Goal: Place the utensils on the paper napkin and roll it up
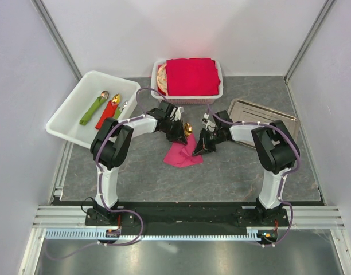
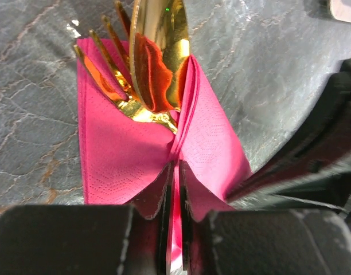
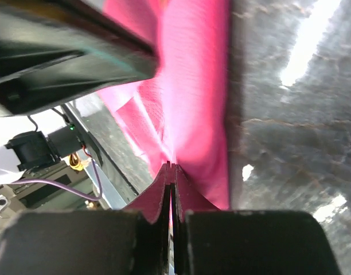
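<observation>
One pink napkin (image 2: 112, 154) pinched in closed left gripper (image 2: 174, 172) and closed right gripper (image 3: 171, 171). One spoon (image 2: 158, 57), one fork (image 2: 105, 78) at twelve o'clock from left jaws.

White arms (image 1: 108, 183), black joints (image 1: 109, 146), black fingers (image 2: 154, 199), purple cables (image 3: 49, 184)

A grey, stone-patterned tabletop (image 1: 141, 172) is carrying four things directly. A white plastic tub (image 1: 66, 109) is sitting at its far-left corner, turned at an angle, and its outer side is appearing to reach past the grey edge. A white slotted basket (image 1: 219, 86) is standing at the far edge, near the middle. A shallow metal tray (image 1: 256, 110) is lying to the right, well apart from the tub. Near the centre, the magenta paper napkin (image 1: 181, 157) is resting its lower folds on the surface while its upper part is rising off it.
</observation>
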